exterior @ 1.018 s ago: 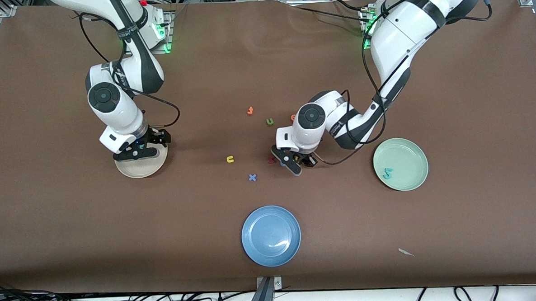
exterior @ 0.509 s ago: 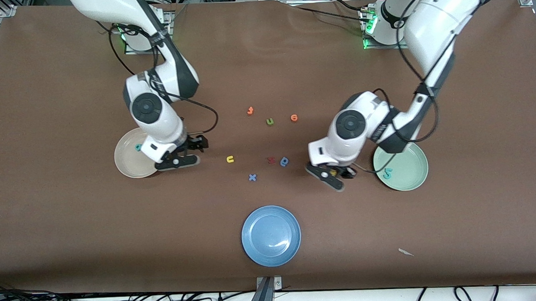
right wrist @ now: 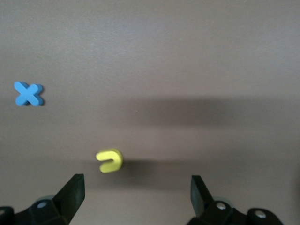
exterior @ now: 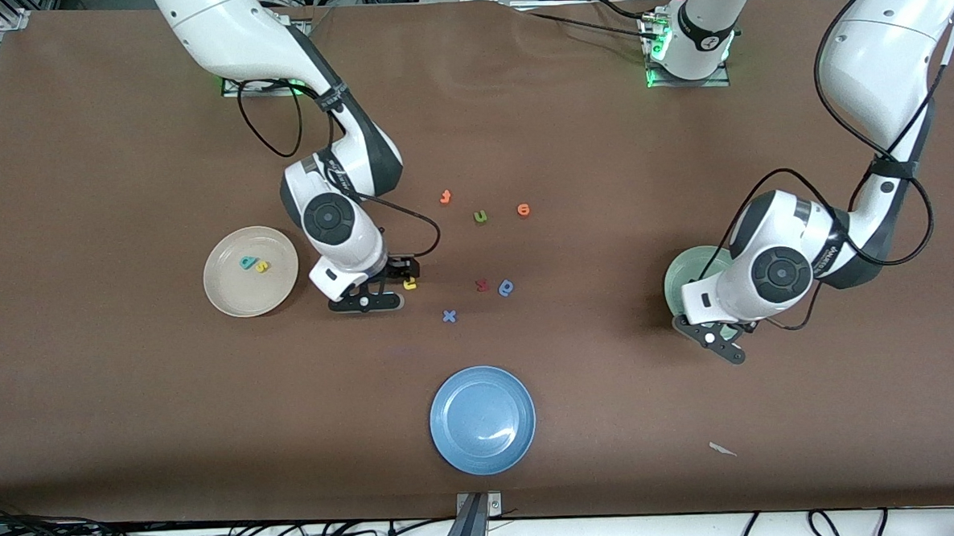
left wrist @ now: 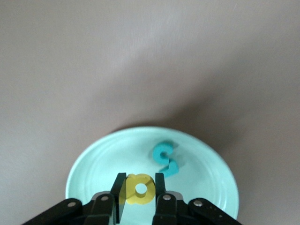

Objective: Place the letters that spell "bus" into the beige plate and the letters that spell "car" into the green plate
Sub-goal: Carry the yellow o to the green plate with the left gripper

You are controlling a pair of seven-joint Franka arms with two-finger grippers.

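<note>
My left gripper (left wrist: 140, 178) is shut on the yellow "a" (left wrist: 139, 189) and hangs over the green plate (left wrist: 101, 164). Two teal letters (left wrist: 165, 159), the "c" and "r", lie touching in that plate. In the front view the left gripper (exterior: 719, 344) and its wrist cover most of the green plate (exterior: 681, 277). The beige plate (exterior: 228, 293) holds the teal "b" (exterior: 247, 263) and the yellow "s" (exterior: 261, 267). My right gripper (exterior: 366, 299) is open, well above the cloth beside the yellow "u" (exterior: 409, 284). The right wrist view shows the "u" (right wrist: 109, 161) ahead of the open right gripper (right wrist: 136, 182).
Loose letters lie mid-table: an orange one (exterior: 445, 197), a green "u" (exterior: 480, 216), an orange "e" (exterior: 523, 209), a red one (exterior: 482, 285), a blue round-bowled one (exterior: 506, 288) and a blue "x" (exterior: 448, 316). A blue plate (exterior: 482, 419) sits nearer the camera.
The left arm has swung from the middle letters to over the green plate with the yellow "a". The right arm has left the beige plate and come beside the yellow "u".
</note>
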